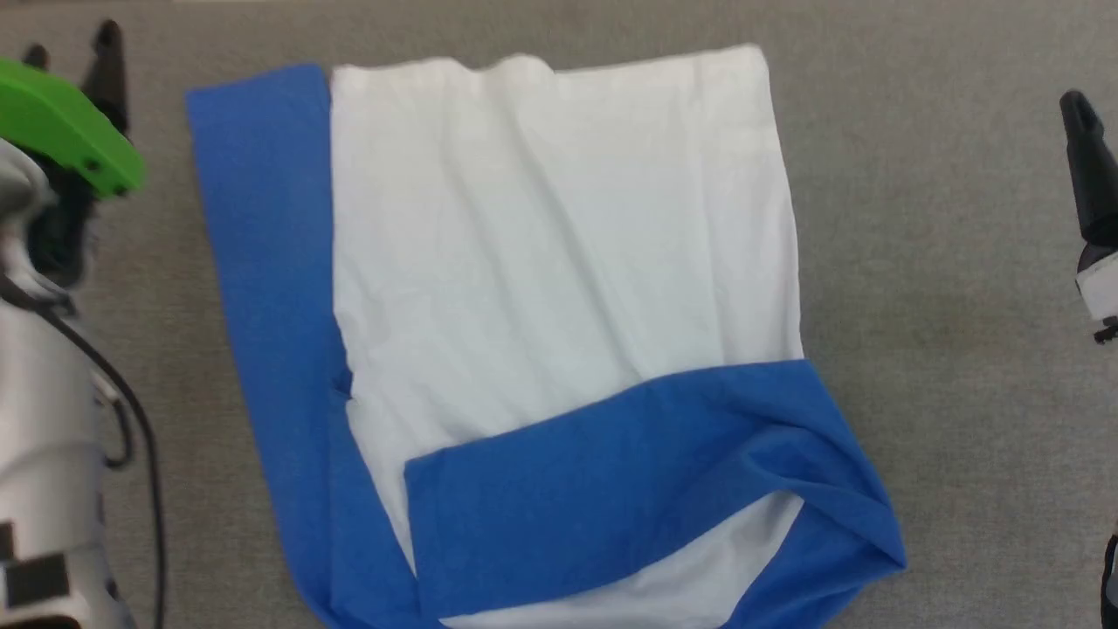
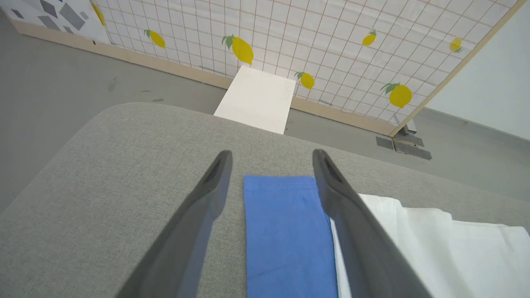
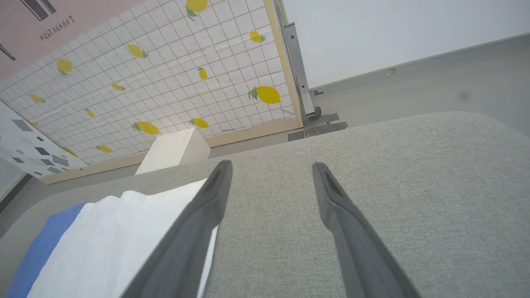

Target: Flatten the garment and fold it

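Blue-sleeved garment [image 1: 559,262] part-folded | left gripper [image 2: 271,159] spread, beside sleeve [image 2: 285,231] | right gripper [image 3: 271,169] spread, clear of garment

Grey table [image 1: 943,454], lemon-print screen [image 2: 339,45], white box perhaps [image 2: 257,101]

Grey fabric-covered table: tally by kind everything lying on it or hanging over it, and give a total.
T-shirt: 1
Pincers: 2 (left pincer, right pincer)
Total: 3
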{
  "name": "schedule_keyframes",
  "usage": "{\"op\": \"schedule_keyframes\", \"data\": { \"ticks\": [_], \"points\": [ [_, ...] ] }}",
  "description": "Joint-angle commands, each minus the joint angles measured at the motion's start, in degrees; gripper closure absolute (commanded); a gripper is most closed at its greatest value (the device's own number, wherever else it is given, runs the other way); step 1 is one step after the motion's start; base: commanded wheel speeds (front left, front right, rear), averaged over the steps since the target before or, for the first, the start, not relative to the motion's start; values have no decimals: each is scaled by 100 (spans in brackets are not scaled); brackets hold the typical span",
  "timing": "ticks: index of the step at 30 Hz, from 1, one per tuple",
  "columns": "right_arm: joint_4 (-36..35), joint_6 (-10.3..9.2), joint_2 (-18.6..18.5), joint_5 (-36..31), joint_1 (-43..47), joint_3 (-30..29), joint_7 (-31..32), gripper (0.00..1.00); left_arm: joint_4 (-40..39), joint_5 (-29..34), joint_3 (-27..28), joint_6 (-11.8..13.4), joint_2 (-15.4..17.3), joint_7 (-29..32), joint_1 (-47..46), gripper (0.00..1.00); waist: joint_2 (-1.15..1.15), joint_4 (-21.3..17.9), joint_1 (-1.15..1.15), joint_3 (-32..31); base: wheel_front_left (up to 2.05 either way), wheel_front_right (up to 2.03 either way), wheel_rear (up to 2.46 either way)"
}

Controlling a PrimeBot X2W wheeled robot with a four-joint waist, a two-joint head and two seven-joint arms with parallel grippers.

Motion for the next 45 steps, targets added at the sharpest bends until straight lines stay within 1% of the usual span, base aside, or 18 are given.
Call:
{"op": "schedule_keyframes", "data": {
  "ticks": [1,5,11,15,21,22,24,25,27,29,32,35,38,42,45],
  "points": [
    [-72,-8,-15,27,-80,15,5,0,104,-49,24,65,103,262,-231,0,0,-312,0,914,0,0,0],
    [-181,-8,-19,118,-113,43,22,0,346,-68,0,146,420,980,-674,0,0,-405,0,1286,0,0,0],
    [-389,-8,-76,239,-59,70,49,0,762,39,-136,158,817,1645,-1023,0,0,-416,0,1626,0,0,0],
    [-502,-8,-90,289,-18,-4,55,0,863,-40,-190,147,817,1942,-1097,0,0,-383,0,1747,0,0,0],
    [-522,-8,-63,285,-16,-21,73,0,988,-321,-190,188,704,2566,-1077,0,0,-327,0,1840,0,0,0],
    [-525,-8,-57,291,-20,-19,76,0,990,-382,-181,185,674,2649,-1052,21,0,-317,0,1849,0,0,0],
    [-530,-8,-50,294,-23,-23,79,0,942,-489,-129,153,627,2633,-1002,100,0,-299,0,1859,0,0,0],
    [-528,-8,-49,292,-23,-29,79,0,924,-540,-103,127,605,2611,-981,100,0,-289,0,1857,0,0,0],
    [-499,-8,-54,281,-20,-45,68,0,865,-781,165,168,463,2312,-970,100,0,-264,0,1817,0,0,0],
    [-460,-8,-57,262,-12,-58,37,0,809,-1055,492,193,299,1929,-948,100,0,-234,0,1732,0,0,0],
    [-379,-8,-35,244,31,-39,-2,0,765,-1369,927,174,149,1393,-841,100,0,-181,0,1527,0,0,0],
    [-296,-8,-12,223,101,-61,-39,0,713,-1682,1277,82,-3,1027,-739,100,0,-89,0,1276,0,0,0],
    [-189,-8,10,188,193,-82,-65,0,610,-1840,1534,23,-64,733,-555,100,0,24,0,973,0,0,0],
    [-15,-8,61,171,347,-140,-110,0,404,-1888,1615,-101,-172,516,-250,100,0,205,0,495,0,0,0],
    [136,-8,138,183,460,-156,-157,0,176,-1945,1523,-273,-336,498,-46,100,0,311,0,94,0,0,0]
  ]
}}
